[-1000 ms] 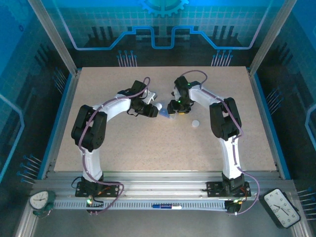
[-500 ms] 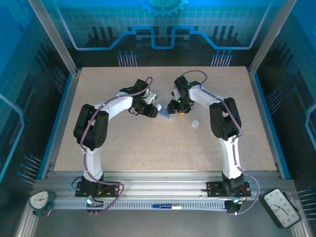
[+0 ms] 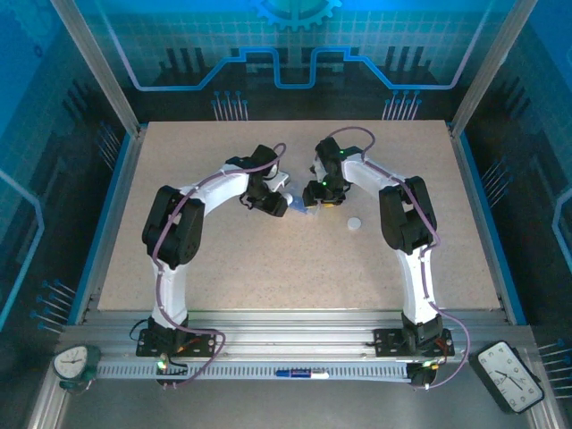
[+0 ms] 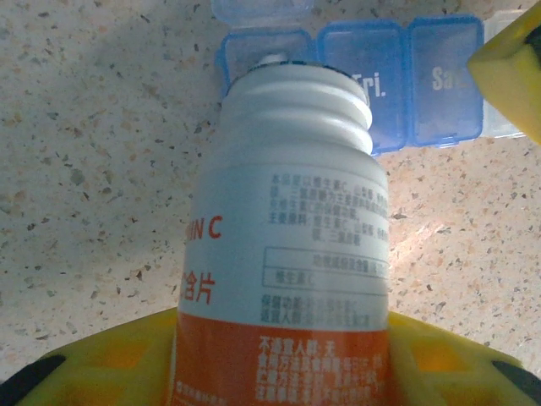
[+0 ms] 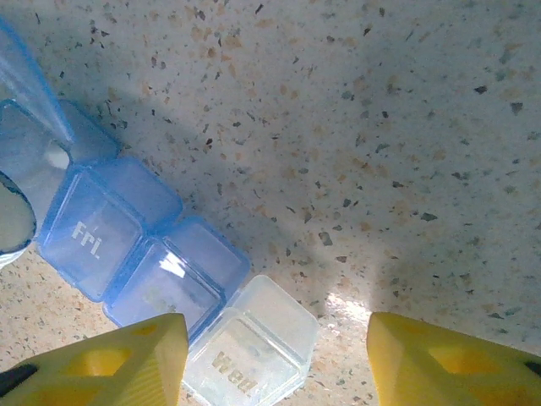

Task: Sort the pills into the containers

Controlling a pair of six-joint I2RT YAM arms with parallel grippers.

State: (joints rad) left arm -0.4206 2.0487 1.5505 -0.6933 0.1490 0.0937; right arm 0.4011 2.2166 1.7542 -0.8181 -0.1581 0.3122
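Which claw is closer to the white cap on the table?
Right. The right claw sits left of the white cap; the left claw, holding the bottle, is farther left.

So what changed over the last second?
The left arm swung right, carrying the left tool, shut on the bottle, slightly closer over the pill box. Nothing was taken hold of or let go. The right tool, open beside the box, and the white cap stayed put.

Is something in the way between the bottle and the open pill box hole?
Nothing visible. The uncapped bottle in the left gripper points at the open compartment, its lid flipped back.
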